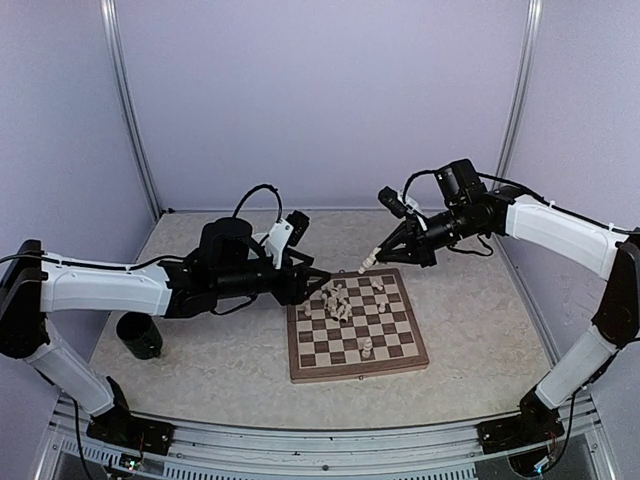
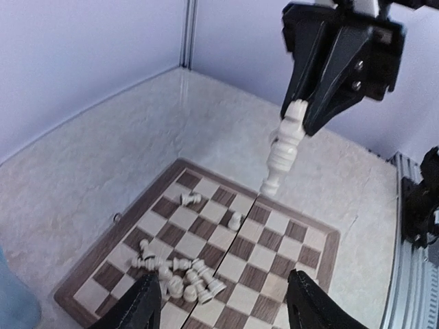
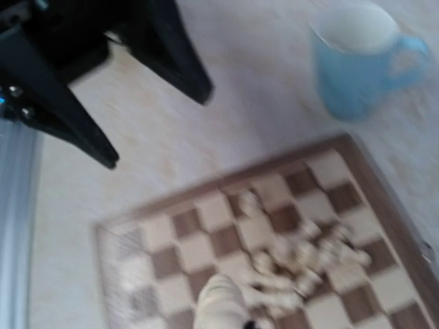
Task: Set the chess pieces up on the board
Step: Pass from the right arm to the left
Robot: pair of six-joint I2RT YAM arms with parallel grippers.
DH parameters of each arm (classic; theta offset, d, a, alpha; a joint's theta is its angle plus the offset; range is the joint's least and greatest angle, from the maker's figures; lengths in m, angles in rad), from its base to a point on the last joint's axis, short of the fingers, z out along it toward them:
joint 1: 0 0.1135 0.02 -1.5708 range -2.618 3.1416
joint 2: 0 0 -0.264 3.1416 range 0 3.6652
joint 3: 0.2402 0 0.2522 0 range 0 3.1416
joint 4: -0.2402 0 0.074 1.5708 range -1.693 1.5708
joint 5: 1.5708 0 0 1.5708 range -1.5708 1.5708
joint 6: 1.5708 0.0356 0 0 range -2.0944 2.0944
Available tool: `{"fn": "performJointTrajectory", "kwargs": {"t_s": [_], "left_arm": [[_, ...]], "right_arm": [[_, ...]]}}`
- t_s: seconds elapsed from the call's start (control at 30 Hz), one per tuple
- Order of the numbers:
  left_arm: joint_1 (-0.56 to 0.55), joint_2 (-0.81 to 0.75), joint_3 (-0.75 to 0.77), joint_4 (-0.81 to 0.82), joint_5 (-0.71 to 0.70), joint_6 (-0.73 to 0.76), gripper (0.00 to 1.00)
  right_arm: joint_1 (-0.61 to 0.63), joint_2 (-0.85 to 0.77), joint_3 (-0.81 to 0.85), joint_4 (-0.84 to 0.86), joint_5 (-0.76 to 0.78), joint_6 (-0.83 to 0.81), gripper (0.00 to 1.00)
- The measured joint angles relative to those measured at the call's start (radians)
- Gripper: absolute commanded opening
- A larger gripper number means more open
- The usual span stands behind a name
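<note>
1. Pieces [image 1: 340, 300]: most lie tumbled in a heap on the upper-left squares of the board [image 1: 395, 335], which sits centre frame in the top view. Many are on their sides.
2. One lone piece [image 1: 367, 348] stands upright near the board's lower middle, well apart from the heap.
3. In the left wrist view, two more strays [image 2: 234, 221] sit just above the heap [image 2: 178, 271].
4. Held piece [image 2: 282, 151]: pinched near its base by the right gripper [image 2: 302, 113] and hanging tilted, head down, over the board's far edge. The top view puts it at the board's upper rim.
5. Right wrist view is blurred; I can make out only the held piece's pale top at bottom centre.
6. Left gripper [image 1: 320, 283]: fingers spread wide with nothing between them, above the board's upper-left corner.
7. Mug [image 3: 357, 58], blue, stands on the table [image 1: 480, 330] off the board, upper right of the right wrist view.
</note>
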Motion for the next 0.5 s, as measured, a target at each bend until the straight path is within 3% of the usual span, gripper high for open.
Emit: {"fn": "performJointTrajectory", "kwargs": {"t_s": [0.17, 0.23, 0.5], "left_arm": [[-0.042, 0.004, -0.107, 0.354, 0.017, -0.071, 0.58], [-0.071, 0.095, -0.124, 0.575, 0.026, -0.118, 0.56], [-0.108, 0.217, -0.109, 0.742, 0.041, -0.166, 0.45]], "right_arm": [[0.000, -0.013, 0.000, 0.009, -0.117, 0.032, 0.00], [0.000, -0.015, 0.000, 0.013, -0.170, 0.049, 0.00], [0.000, -0.025, -0.001, 0.018, -0.201, 0.061, 0.00]]}}
